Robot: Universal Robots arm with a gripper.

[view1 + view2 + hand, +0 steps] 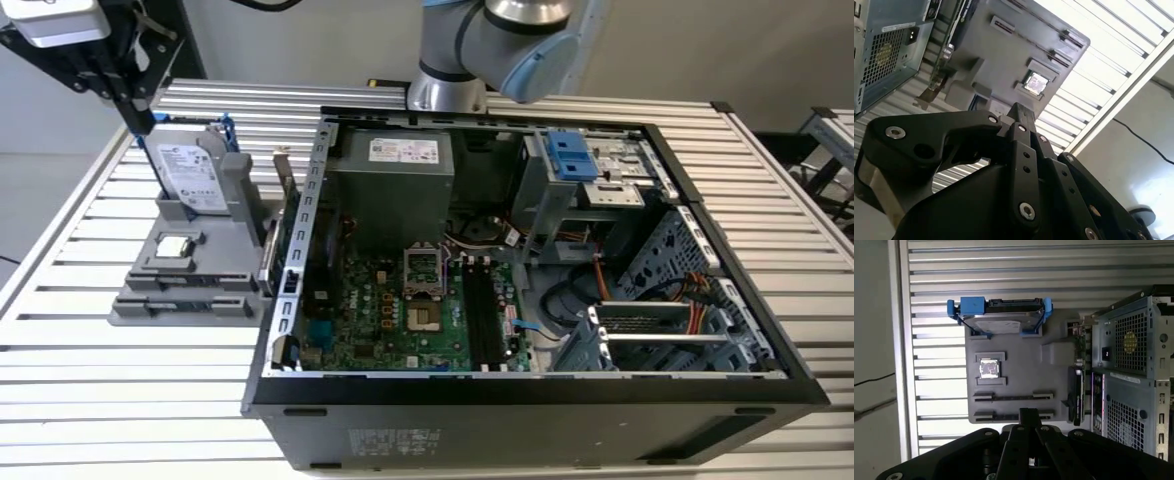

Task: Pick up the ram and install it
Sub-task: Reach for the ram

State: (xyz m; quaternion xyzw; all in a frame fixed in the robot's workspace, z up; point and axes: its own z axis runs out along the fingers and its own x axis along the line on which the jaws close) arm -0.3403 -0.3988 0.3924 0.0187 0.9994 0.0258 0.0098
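Observation:
My gripper [140,122] hangs at the exterior view's far left, above the grey parts holder [227,250], beside the open computer case [310,215]. In both wrist views its black fingers [1029,416] [1021,114] are pressed together with nothing between them. They hover over the holder. A thin dark strip [1013,396] runs along one of the holder's long slots. I cannot tell whether that strip is the ram standing on edge. Long black memory slots [483,315] run down the green motherboard inside the case.
On the holder stand a silver hard drive [999,322] in a blue bracket, a small square processor chip [989,368] and an upright card [1077,395] by the case. The arm's base [447,90] rises behind the case. Everything rests on a slatted metal table [107,400].

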